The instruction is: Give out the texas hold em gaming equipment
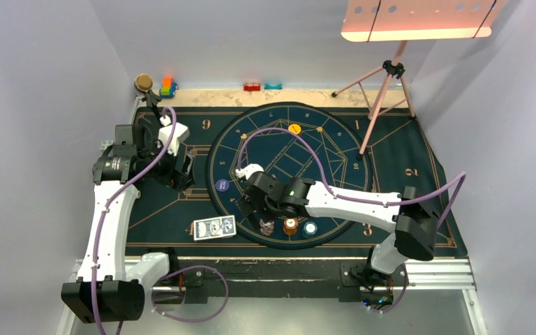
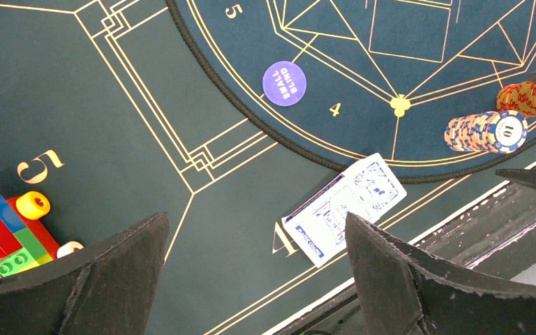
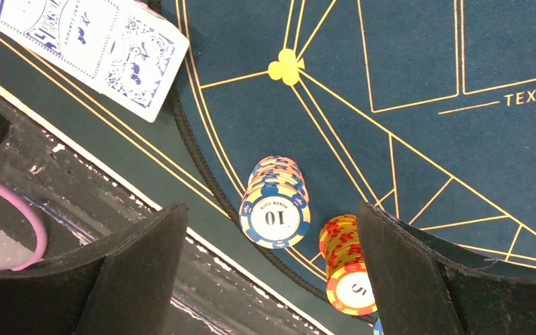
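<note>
Right gripper [image 3: 271,209] is held spread, empty, above stacked blue-white round chips [image 3: 276,222] and orange chip stack [image 3: 347,269], lower centre. Left gripper [image 2: 256,227] is spread, empty, above bare mat near blue-patterned playing cards [image 2: 345,206].

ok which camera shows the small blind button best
The left wrist view: the small blind button lies in the open there, and its lettering can be read. The top view shows it only as a tiny blue disc with no readable text. The right wrist view does not show it.
</note>
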